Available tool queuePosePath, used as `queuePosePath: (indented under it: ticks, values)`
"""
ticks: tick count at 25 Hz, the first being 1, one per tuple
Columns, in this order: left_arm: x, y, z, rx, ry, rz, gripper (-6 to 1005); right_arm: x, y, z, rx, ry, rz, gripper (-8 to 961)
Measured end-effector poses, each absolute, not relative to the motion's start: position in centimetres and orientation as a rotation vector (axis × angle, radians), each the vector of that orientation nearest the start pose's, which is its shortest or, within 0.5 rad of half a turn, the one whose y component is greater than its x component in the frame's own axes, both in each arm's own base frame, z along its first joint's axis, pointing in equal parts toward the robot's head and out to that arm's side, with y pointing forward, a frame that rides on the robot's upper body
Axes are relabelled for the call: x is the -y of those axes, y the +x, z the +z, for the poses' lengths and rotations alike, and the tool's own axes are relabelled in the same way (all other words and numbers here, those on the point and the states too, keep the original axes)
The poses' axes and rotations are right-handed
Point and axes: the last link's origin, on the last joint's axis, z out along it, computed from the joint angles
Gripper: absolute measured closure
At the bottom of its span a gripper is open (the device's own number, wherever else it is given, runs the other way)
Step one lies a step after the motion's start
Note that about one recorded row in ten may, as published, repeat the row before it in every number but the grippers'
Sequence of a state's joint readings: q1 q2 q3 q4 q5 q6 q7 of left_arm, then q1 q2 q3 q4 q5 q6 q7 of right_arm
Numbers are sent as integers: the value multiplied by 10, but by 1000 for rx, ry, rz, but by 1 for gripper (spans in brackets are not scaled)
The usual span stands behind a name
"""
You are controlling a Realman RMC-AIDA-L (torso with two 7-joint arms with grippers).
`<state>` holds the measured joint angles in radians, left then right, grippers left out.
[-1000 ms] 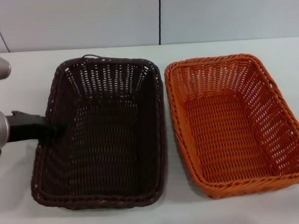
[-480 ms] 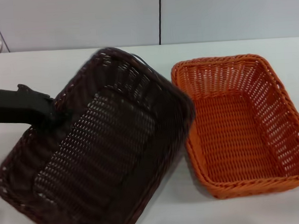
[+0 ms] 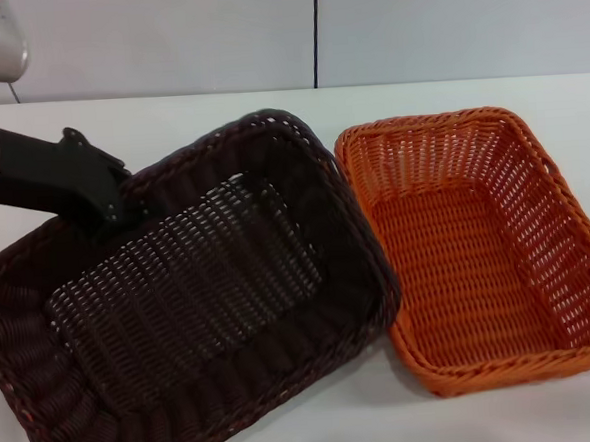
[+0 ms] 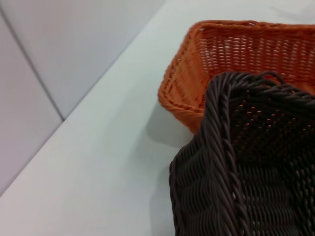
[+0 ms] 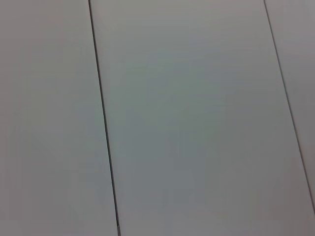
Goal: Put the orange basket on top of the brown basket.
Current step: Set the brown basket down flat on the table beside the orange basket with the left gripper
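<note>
The brown basket (image 3: 179, 288) is raised and tilted at the left of the white table, turned at an angle. My left gripper (image 3: 109, 207) is shut on its far left rim and holds it up. The orange basket (image 3: 468, 260) sits flat on the table at the right and is empty. The brown basket's right edge overlaps the orange basket's left rim in the head view. The left wrist view shows the brown basket's braided rim (image 4: 221, 147) close up, with the orange basket (image 4: 231, 54) behind it. My right gripper is out of view.
The white table (image 3: 547, 406) runs under both baskets, with bare surface along its front and far edges. A pale panelled wall (image 3: 413, 23) stands behind the table. The right wrist view shows only wall panels (image 5: 197, 118).
My left gripper has lifted the brown basket off the table, tilting and turning it towards the orange basket. The orange basket has shifted slightly to the right.
</note>
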<state>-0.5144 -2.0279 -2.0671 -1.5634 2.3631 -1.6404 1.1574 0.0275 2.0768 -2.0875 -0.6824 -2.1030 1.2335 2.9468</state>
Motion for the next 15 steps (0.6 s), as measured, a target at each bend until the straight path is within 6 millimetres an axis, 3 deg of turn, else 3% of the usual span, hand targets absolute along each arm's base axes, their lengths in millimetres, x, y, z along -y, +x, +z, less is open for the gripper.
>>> queuePosePath:
  ticks: [15]
  values:
    - [-380, -169, 58, 130, -2743, 348, 817, -256, 351, 36, -606, -1034, 671, 123]
